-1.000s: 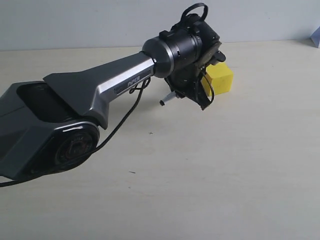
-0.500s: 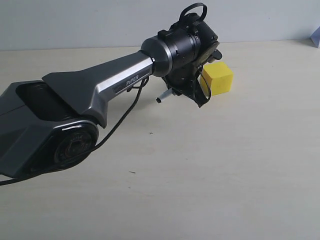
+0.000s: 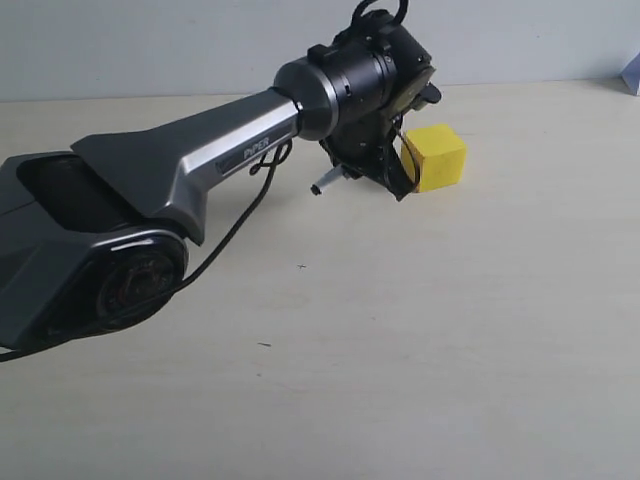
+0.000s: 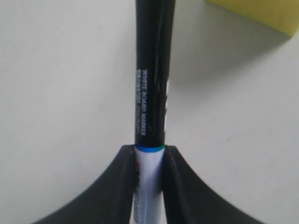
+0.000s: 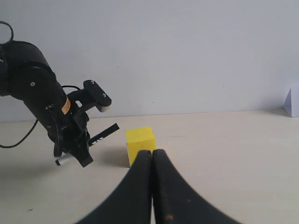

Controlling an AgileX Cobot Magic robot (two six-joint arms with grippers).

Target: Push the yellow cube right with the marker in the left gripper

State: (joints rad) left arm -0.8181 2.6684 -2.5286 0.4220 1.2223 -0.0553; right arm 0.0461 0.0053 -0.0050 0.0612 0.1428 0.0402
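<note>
The yellow cube (image 3: 438,156) sits flat on the pale tabletop (image 3: 450,330), towards the far side, near the grey wall (image 3: 150,40). My left gripper (image 3: 388,172) hangs just beside the cube on its left in the exterior view, so close that one black finger overlaps the cube's left edge from that angle. I cannot tell from there whether they touch.

The jaws are clamped narrow on the marker (image 4: 152,93), gripping its white barrel just behind a thin blue-green ring. The black cap with white print sticks out ahead of the fingers. In my left wrist view the cube shows only as a yellow corner, off to one side of the cap and apart from it. The right wrist view shows the cap's tip aimed at the cube, with a sliver of table between them. The marker's other end pokes out behind the gripper, away from the cube.

A loose black cable (image 3: 235,235) droops from the wrist back along the grey "PiPER" arm (image 3: 200,160).

My right gripper (image 5: 152,156) faces the cube with its jaws pressed together, holding nothing. A small pale object (image 3: 633,75) lies well to the cube's right, at the edge.
</note>
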